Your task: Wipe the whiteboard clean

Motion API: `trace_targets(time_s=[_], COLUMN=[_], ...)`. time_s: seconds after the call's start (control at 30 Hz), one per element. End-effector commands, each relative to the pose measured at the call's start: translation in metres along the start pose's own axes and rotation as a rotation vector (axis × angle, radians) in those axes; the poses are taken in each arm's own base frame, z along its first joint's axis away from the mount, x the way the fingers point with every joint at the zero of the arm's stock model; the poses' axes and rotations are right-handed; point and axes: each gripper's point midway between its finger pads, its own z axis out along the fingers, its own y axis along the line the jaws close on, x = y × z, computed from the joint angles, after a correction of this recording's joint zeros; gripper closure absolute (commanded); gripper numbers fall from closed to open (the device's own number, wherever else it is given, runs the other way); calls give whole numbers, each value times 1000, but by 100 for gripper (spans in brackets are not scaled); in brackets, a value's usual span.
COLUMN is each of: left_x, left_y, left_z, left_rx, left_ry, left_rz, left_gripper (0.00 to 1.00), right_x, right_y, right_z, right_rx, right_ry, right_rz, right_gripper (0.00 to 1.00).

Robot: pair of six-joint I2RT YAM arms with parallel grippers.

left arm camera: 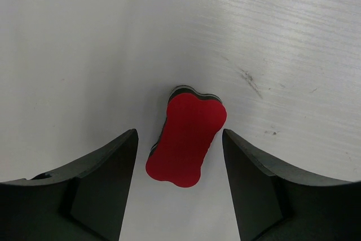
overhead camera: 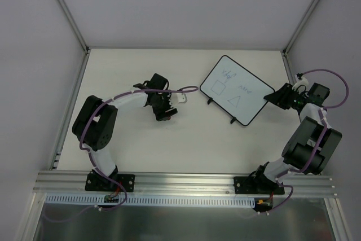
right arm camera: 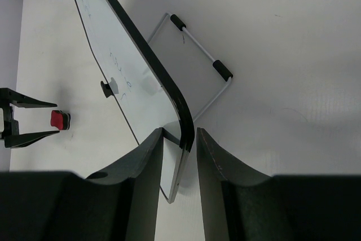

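Note:
The whiteboard [overhead camera: 237,88] stands at the back right of the table, with a square, a triangle and scribbles drawn on it. My right gripper [overhead camera: 272,96] is shut on its right corner. In the right wrist view the black rim of the whiteboard [right arm camera: 121,66] runs between that gripper's [right arm camera: 180,132] two fingers. The small red eraser [left arm camera: 187,139] lies flat on the table. My left gripper [left arm camera: 179,135] is open, one finger on each side of the eraser with a gap to both. The eraser [right arm camera: 58,119] also shows far off in the right wrist view.
The board's wire stand [right arm camera: 194,55] with two black feet sticks out behind it. White walls close the table at the back and sides. An aluminium rail [overhead camera: 186,182] carries both arm bases at the near edge. A dark scuff [left arm camera: 249,80] marks the table beyond the eraser.

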Motion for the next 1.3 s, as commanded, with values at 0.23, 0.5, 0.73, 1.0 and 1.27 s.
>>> trace_targets(time_s=[0.23,0.5,0.73,1.0,1.27], left_x=[5,7,-28,-89,-184], left_y=[-10,-15,3,33,74], left_z=[8,11,-14,-46,-57], left_rx=[33,43,-27,-108,-185], left_ry=[23,33,-55,-198,-353], left_rz=[-11,-29,-12,-137,-314], left_gripper=[42,49,67,77,80], right_x=[-3,-4,-4,-5,-5], right_y=[-12,-11,-10,-9,-7], right_z=[-2,-2,-2,-4,-3], right_rx=[56,56,55,69,57], right_ry=[3,0,0,-11,-32], right_rz=[-13,-13,-11,-3,14], right_gripper=[67,67,67,67,70])
